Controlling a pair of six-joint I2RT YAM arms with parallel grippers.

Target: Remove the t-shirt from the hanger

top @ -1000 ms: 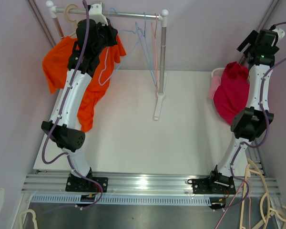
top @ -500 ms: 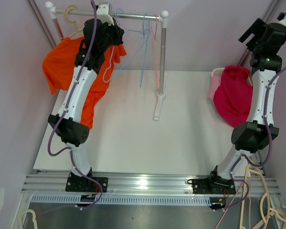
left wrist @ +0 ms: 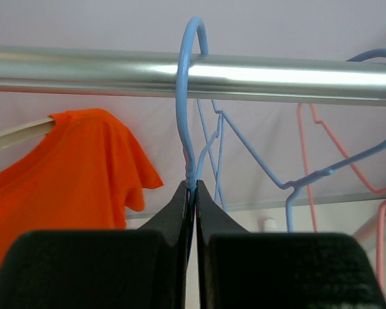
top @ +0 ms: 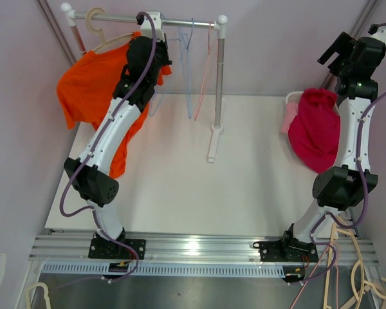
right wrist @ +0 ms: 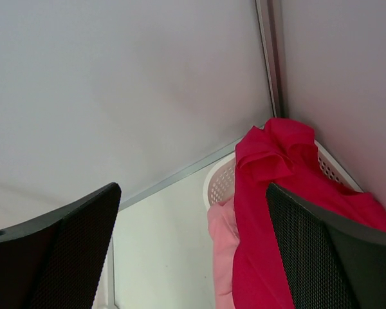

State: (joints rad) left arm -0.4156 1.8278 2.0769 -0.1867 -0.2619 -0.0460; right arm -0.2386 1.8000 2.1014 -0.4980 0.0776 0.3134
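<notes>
Left claw (left wrist: 192, 188) pinches blue hanger (left wrist: 179, 103) — apparently wire — on rail (left wrist: 296, 74).

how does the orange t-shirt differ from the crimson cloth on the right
The orange t-shirt hangs on a cream hanger from the metal rail; the crimson cloth lies heaped in a white basket. The t-shirt is spread out, the crimson cloth bunched. Both are soft fabric.

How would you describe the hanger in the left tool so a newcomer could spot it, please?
Find the silver rail at the back. Right of the orange t-shirt, a blue wire hanger hooks over it. Unlike the other blue hangers and pink hanger farther right, its neck is pinched in the left tool.
</notes>
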